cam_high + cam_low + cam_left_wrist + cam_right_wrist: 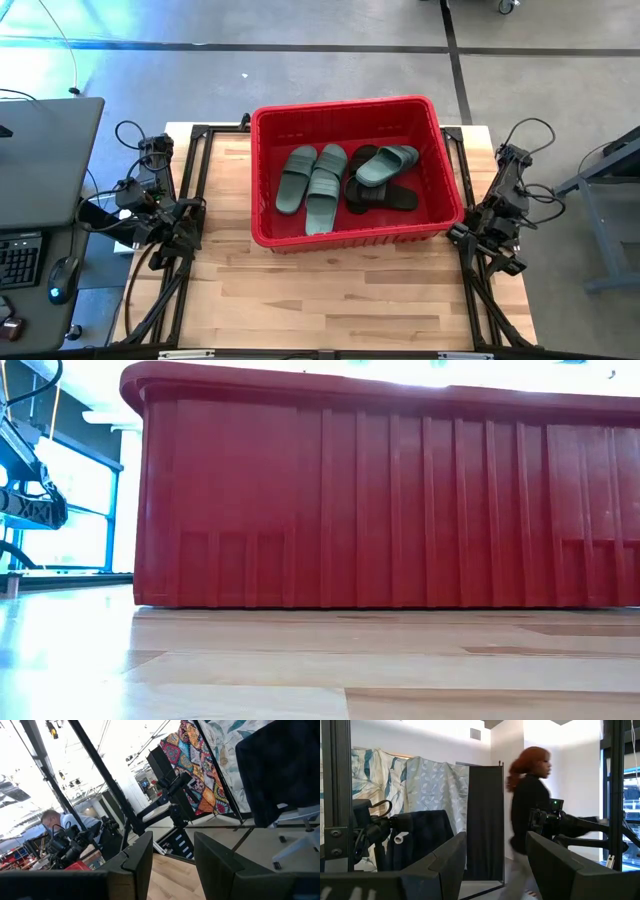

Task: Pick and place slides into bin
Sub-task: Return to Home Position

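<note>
The red bin [262, 180] stands on the wooden table at its far middle; in the low view its ribbed wall [380, 500] fills the picture. Inside lie several slides: sage green ones [297, 178] [325, 187] side by side on the left, one green slide [385, 163] lying over the black slides [382, 197] on the right. My left arm [150, 210] is folded at the table's left edge, and its gripper [172, 867] is open and empty. My right arm [497, 215] is folded at the right edge, and its gripper [495, 867] is open and empty.
Bare wooden tabletop [340, 290] lies between the bin and the near edge. A grey desk with a keyboard [20, 258] stands to the left of the table. A person [530, 810] walks in the room beyond, and another person [55, 820] shows in the left wrist view.
</note>
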